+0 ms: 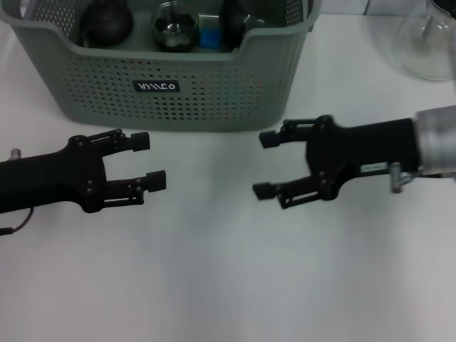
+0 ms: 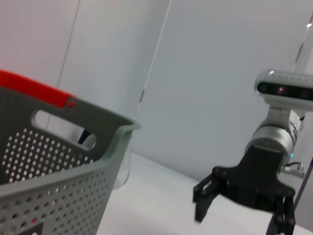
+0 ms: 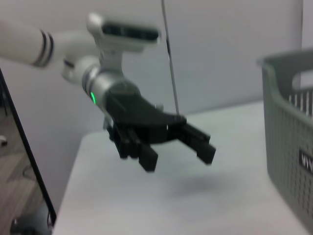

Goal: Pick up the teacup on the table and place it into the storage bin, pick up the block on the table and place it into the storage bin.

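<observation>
The grey-green perforated storage bin (image 1: 92,78) stands at the back of the white table. Inside it I see a blue block (image 1: 210,35) next to a shiny round cup-like thing (image 1: 174,27). My left gripper (image 1: 151,160) is open and empty, hovering in front of the bin's left part. My right gripper (image 1: 262,164) is open and empty, in front of the bin's right corner, facing the left one. The left wrist view shows the bin (image 2: 58,161) and the right gripper (image 2: 242,220). The right wrist view shows the left gripper (image 3: 178,159) and the bin (image 3: 288,122).
Two dark round objects (image 1: 105,25) (image 1: 239,21) also lie in the bin. A clear glass flask (image 1: 431,43) stands at the back right. A red strip (image 2: 34,88) shows along the top of the bin's rim. White tabletop (image 1: 214,285) lies in front of both grippers.
</observation>
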Controlling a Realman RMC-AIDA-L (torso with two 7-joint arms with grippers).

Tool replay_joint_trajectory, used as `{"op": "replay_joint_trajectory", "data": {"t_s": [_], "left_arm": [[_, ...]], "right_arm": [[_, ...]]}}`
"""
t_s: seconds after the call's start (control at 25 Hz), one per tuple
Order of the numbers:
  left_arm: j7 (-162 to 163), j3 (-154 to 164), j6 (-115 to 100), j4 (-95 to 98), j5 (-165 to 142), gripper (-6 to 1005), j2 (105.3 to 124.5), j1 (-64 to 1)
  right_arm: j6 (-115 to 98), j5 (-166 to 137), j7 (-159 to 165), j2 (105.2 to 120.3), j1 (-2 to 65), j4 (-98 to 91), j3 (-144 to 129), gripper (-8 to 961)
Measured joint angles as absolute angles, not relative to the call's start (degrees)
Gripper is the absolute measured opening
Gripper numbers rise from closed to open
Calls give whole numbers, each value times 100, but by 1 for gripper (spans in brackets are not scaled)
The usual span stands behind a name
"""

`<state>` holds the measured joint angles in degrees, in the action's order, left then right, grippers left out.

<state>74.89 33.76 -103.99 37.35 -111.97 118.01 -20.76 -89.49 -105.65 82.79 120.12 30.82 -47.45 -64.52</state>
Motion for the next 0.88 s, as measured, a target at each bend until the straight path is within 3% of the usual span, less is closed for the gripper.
{"op": "replay_joint_trajectory", "data": {"t_s": [0.44,0.88], "left_arm": [[7464,3431,-9911,3465,-11337,836,11854,-2217],[7407,3462,-9544,3463,-12075,830,11997,-2528]], "right_arm": [[-8277,-11193,8203,12013,3602,-4109,-6457,946],[-8146,-11158,8190,12002,3583,-4135,-6233,946]]}}
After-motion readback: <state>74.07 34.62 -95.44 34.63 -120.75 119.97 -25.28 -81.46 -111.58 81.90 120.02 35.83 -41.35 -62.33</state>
